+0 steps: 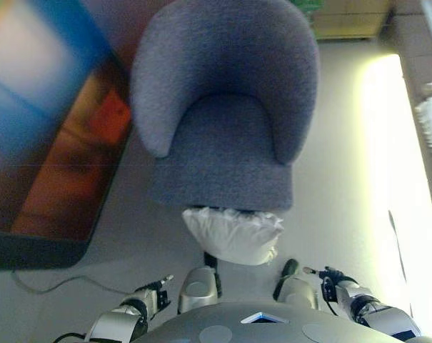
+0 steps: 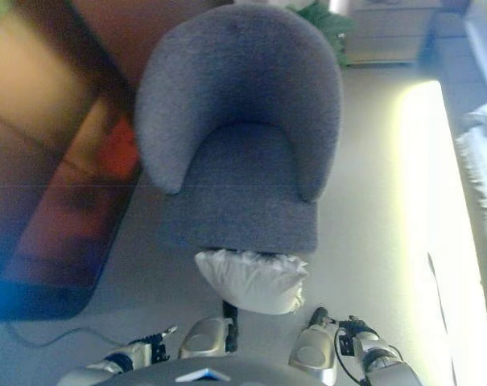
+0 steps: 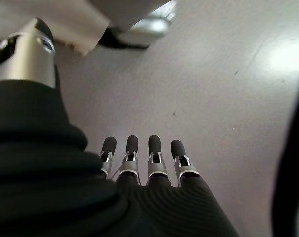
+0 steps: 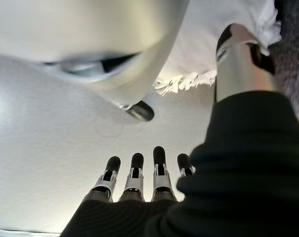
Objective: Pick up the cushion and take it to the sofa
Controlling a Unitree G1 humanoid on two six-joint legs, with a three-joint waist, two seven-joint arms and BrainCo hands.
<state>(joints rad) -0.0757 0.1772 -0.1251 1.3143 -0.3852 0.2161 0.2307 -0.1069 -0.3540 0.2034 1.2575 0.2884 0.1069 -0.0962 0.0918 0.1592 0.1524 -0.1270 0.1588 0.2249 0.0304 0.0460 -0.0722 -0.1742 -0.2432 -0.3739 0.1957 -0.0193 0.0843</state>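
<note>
Looking down, the white cushion (image 1: 233,234) lay on the floor (image 2: 364,241), touching the front edge of the grey armchair (image 1: 226,107), so basically nothing was done yet. Left hand (image 3: 139,158) and right hand (image 4: 139,173) both hung low at the robot's sides, fingers straight and slightly apart, holding nothing. My read: the whole job was still ahead, meaning reach down, grab the cushion, then carry it off. No sofa was clearly visible, unless that grey armchair counted as one.
</note>
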